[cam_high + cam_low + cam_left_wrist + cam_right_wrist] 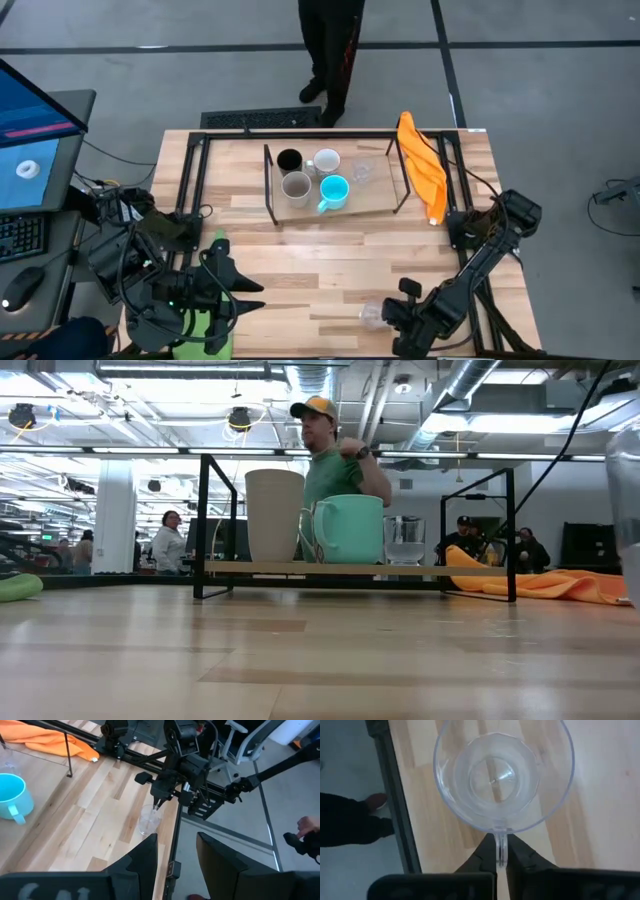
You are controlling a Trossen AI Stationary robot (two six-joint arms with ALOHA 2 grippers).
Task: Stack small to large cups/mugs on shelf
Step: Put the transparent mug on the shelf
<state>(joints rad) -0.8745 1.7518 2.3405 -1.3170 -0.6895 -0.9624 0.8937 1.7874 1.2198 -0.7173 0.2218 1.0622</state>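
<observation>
A clear glass [371, 316] sits at the tips of the right gripper [389, 316]; the shelf [340, 205] lies well beyond.

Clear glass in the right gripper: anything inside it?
Nothing shows inside the clear glass; the right wrist view looks through its base to bare tabletop. The right gripper pinches its handle, leaving the whole rim in view.

Even overhead light, soft shadows; low view's foreground tabletop [300, 660] blurred.
</observation>
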